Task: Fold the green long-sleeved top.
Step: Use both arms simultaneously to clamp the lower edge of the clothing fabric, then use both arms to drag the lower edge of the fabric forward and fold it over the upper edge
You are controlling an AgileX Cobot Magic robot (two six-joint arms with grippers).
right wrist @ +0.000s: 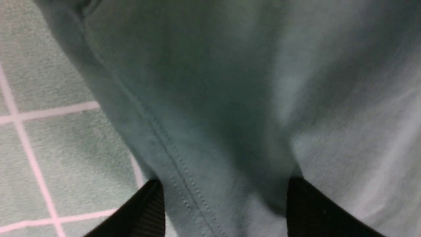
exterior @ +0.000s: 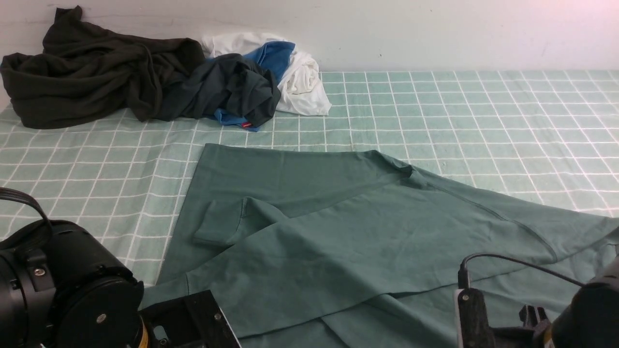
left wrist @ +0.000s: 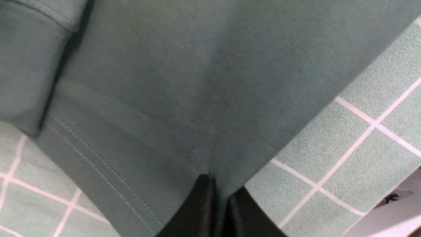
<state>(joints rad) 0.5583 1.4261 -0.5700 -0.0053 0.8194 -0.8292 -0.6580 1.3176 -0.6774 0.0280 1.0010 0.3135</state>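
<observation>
— How is your left gripper (left wrist: 219, 199)?
— Fingers pressed together, pinching the green long-sleeved top (left wrist: 184, 82).
— And your right gripper (right wrist: 227, 210)?
— My fingers stand wide apart, astride the cloth, clamping nothing. My left arm (exterior: 67, 285) and right arm (exterior: 587, 314) both sit low.

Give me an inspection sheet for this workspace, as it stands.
Surface: pale green checked cloth, lying flat.
Job's things: green long-sleeved top spread out, one cuffed sleeve laid across the body.
Clutter: dark olive garment, charcoal garment, blue garment and white garment heaped at far left, apart from the top.
Grippers: left claw shut on the top's fabric; right claw open, fabric between its jaws.
Cables: black cable looping over the right arm; another by the left arm.
Surroundings: white wall behind.
</observation>
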